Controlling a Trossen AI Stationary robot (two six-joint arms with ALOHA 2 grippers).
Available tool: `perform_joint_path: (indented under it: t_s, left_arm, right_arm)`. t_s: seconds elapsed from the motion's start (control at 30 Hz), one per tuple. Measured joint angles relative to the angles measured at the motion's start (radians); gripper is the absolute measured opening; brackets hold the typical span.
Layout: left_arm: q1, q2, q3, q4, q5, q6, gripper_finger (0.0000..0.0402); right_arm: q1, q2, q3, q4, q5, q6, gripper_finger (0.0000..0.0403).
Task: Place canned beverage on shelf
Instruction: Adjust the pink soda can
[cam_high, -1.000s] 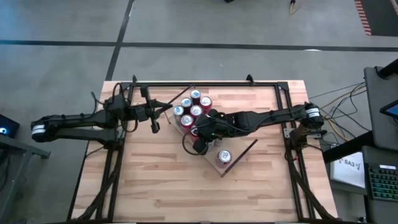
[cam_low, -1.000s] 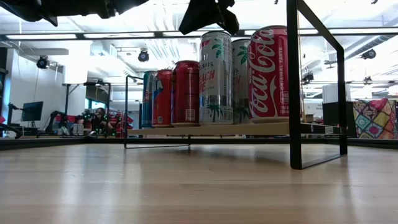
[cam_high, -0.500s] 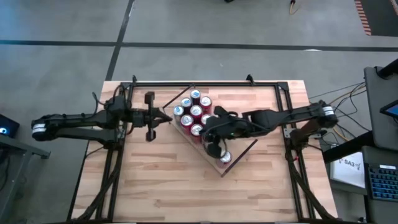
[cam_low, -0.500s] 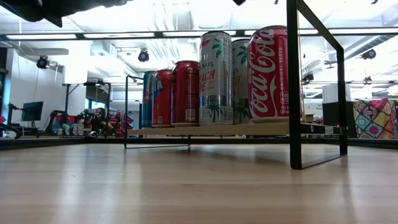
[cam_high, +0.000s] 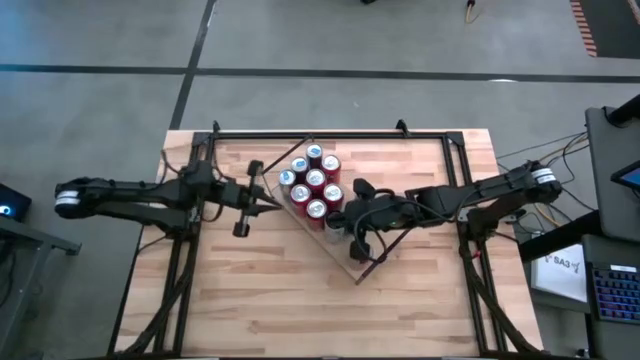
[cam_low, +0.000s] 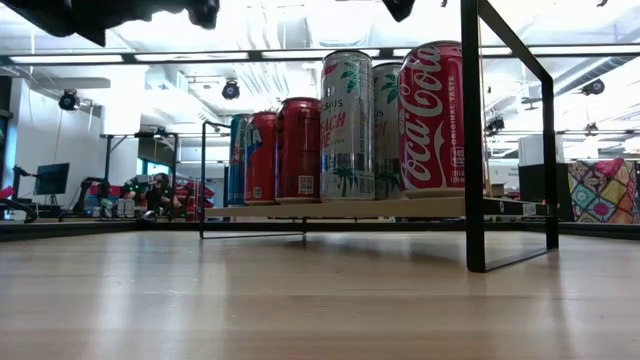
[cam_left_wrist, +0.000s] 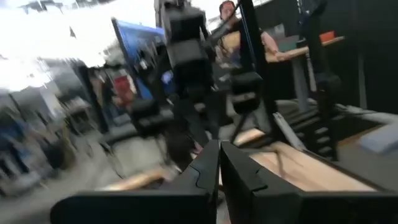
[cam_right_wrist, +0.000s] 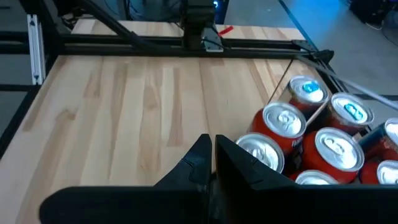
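Several cans (cam_high: 313, 185) crowd the shelf (cam_high: 372, 266).

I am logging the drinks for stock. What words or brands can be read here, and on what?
"Coca-Cola" on the red can nearest the low camera.
"SIUS" and "ACH", partly hidden, on the nearer silver palm-tree can.
Small print on the other cans is too small to read.

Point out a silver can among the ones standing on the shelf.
It is the tall silver can with palm-tree print, standing between the dark red can and the Coca-Cola can; beside it are a red can and another silver one.
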Motion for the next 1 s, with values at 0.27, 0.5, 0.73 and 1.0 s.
perform_joint_path:
  t_s: [0.27,0.5,0.73,1.0]
  left_arm:
    - [-0.100,0.252,0.000,0.238,-0.098,-0.132,0.0000]
    - [-0.108,0.428,0.071,0.243,-0.203,-0.176,0.0000]
    - [-0.119,0.522,0.113,0.236,-0.345,-0.219,0.0000]
    - [-0.185,0.607,0.183,0.187,-0.556,-0.205,0.0000]
  right_arm:
    - [0.000,-0.070,-0.084,0.083,0.001,-0.044,0.0013]
    - [0.000,-0.121,-0.119,0.097,0.000,-0.076,0.0013]
    - [0.000,-0.176,-0.189,0.096,-0.001,-0.067,0.0013]
    - [0.000,-0.220,-0.253,0.104,-0.001,-0.038,0.0013]
